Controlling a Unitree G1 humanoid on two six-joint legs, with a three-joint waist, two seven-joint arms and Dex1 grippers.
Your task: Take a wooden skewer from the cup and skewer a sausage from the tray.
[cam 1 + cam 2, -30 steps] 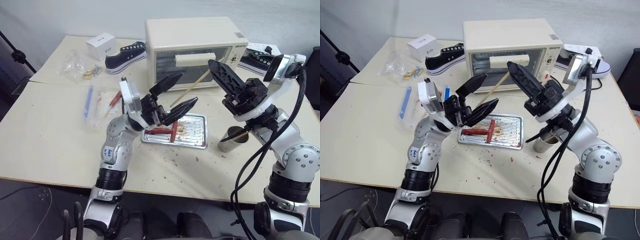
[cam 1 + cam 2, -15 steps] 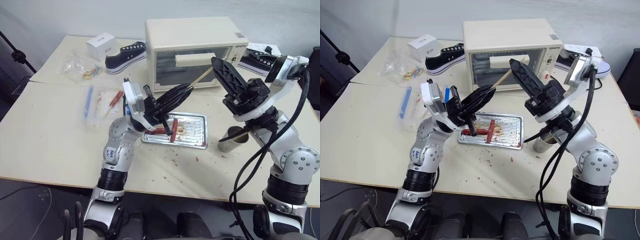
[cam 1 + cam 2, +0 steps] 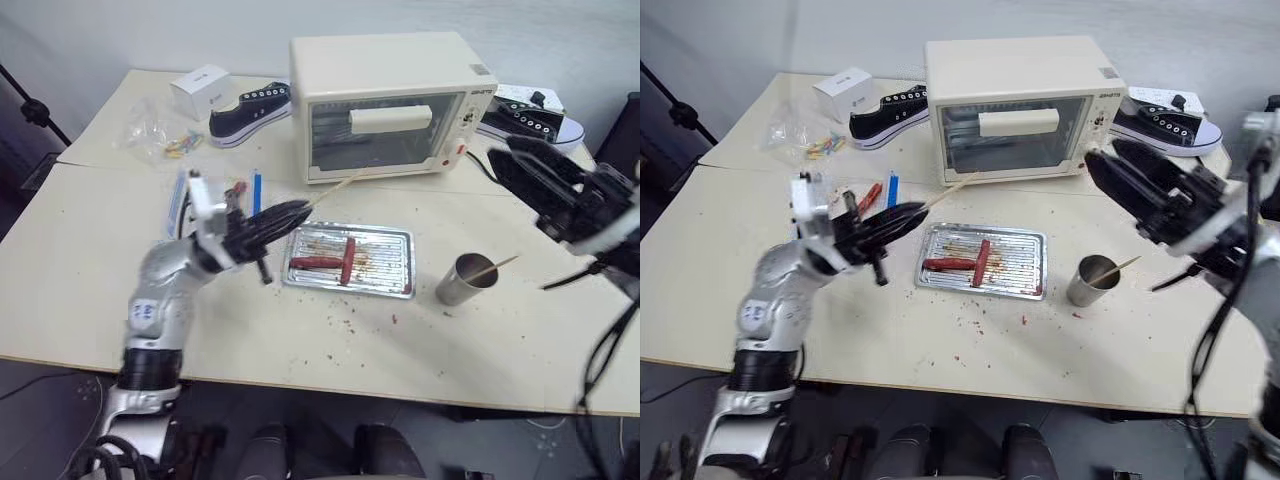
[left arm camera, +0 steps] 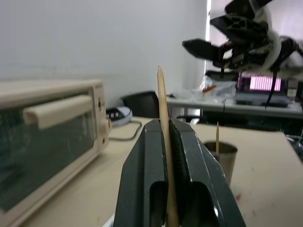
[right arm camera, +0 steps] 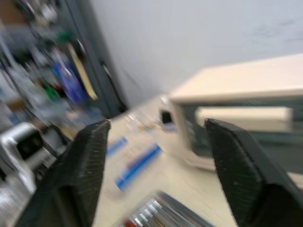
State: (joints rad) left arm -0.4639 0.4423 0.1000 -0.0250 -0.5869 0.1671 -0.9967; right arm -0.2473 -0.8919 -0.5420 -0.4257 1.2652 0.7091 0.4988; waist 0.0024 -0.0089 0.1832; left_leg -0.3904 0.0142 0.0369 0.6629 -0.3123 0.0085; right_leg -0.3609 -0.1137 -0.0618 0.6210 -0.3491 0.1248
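Crumb-strewn beige table (image 3: 80, 280)

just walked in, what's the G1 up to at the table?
It's mid skewering job. The left end effector is shut on a wooden skewer, held out to the left of the tray, tip pointing toward the toaster oven. The right end effector is open and empty, out to the right, above the metal cup, which has another skewer in it. Two sausages lie crossed in the tray, neither pierced yet.
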